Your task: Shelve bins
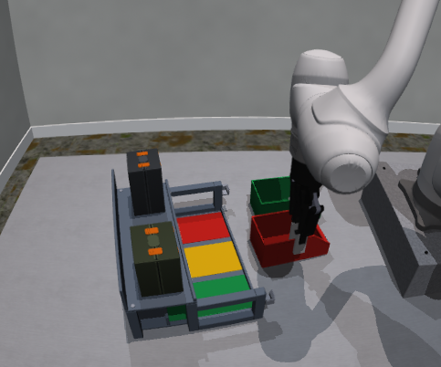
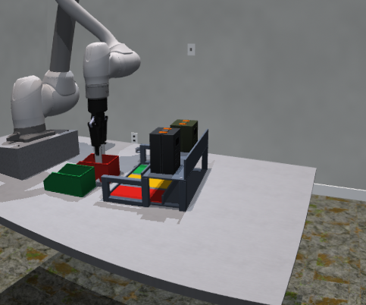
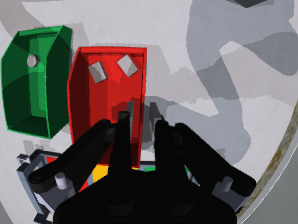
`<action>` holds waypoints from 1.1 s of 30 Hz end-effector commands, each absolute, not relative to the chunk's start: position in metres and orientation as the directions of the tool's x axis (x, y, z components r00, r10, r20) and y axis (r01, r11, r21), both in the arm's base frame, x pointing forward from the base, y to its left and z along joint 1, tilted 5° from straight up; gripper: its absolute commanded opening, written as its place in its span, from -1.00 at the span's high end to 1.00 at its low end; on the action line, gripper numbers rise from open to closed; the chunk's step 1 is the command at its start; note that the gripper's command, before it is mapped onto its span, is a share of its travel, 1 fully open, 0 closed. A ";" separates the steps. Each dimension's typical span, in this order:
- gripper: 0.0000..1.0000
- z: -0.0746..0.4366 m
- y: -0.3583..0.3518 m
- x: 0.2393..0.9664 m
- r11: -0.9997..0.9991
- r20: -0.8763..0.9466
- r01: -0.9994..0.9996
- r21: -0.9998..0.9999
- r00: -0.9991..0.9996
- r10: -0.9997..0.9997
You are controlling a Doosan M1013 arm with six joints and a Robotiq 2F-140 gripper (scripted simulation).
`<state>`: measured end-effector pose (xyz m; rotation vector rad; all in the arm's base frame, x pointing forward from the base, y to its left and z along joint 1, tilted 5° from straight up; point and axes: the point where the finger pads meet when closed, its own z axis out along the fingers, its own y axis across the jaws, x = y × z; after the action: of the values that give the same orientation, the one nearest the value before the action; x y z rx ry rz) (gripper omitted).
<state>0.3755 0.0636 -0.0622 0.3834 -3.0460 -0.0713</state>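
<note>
The red bin [image 1: 272, 248] [image 2: 112, 165] [image 3: 100, 115] stands on the table with two light grey blocks [image 3: 97, 72] inside; its low front faces the robot base. My gripper [image 1: 298, 240] [image 2: 98, 155] [image 3: 141, 110] points down, slightly open, its fingertips on either side of the bin's long wall, away from the green bin. Contact cannot be told. The green bin [image 1: 272, 208] [image 2: 68, 186] [image 3: 60, 95] stands beside the red one, with a round grey part [image 3: 32, 61] inside. The shelf [image 1: 259, 303] [image 2: 196, 152] has red [image 1: 204, 228] [image 2: 125, 191], yellow [image 1: 213, 258] [image 2: 159, 183] and green [image 1: 222, 287] marks.
A black case [image 1: 146, 192] [image 2: 164, 152] and an olive case [image 1: 160, 276] [image 2: 189, 134] stand on the shelf's upper board. The shelf's side rails [image 1: 194, 189] stick out toward the bins. The robot's base block [image 1: 400, 246] [image 2: 36, 159] is on the bins' other side.
</note>
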 end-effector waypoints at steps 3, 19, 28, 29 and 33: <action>0.53 -0.061 0.064 0.376 0.968 0.064 -0.246 0.055 -0.966 -0.249; 0.53 -0.053 0.063 0.376 0.968 0.064 -0.246 0.055 -0.966 -0.249; 0.53 -0.042 0.063 0.377 0.968 0.064 -0.246 0.055 -0.966 -0.249; 0.53 -0.040 0.063 0.377 0.968 0.064 -0.246 0.055 -0.966 -0.249; 0.53 -0.036 0.063 0.378 0.968 0.064 -0.246 0.055 -0.966 -0.249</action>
<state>0.3775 0.0627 -0.0367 0.3834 -3.0460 -0.0713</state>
